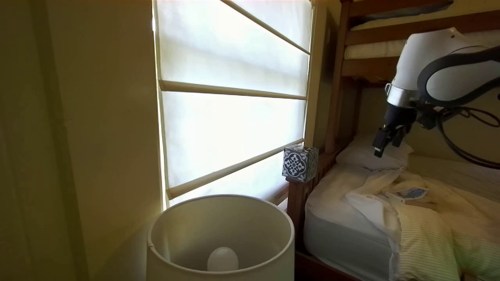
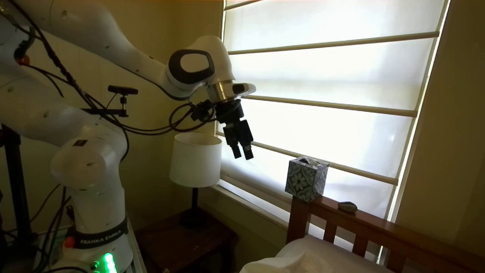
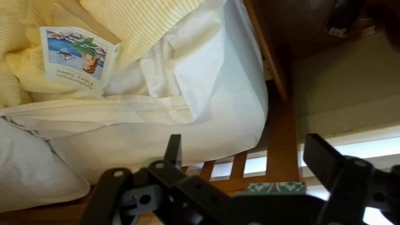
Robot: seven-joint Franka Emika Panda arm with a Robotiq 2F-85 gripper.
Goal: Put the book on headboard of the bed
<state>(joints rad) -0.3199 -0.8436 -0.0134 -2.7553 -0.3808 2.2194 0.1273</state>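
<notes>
Wrist view: book [image 3: 76, 59] at upper left on the bed [image 3: 231, 128], well apart from the wide-spread, empty pincer [image 3: 245, 150].

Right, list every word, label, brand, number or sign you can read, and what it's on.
"Andersen's Fairy Tales": on the cover of the book, upside down in the wrist view.
"FRANKA EMIKA": on the robot's dark base band.
Too small to read: the mark near the book's edge.
Too blurred to read: pale labels, upper right of the wrist view.

White-shaded lamp [image 2: 195, 163] on a dark table [image 2: 178, 242], patterned tissue box [image 2: 306, 180] with some greyish lump [image 2: 347, 206] near it, big pale blind [image 2: 329, 83] kinda glowing behind those two.
</notes>
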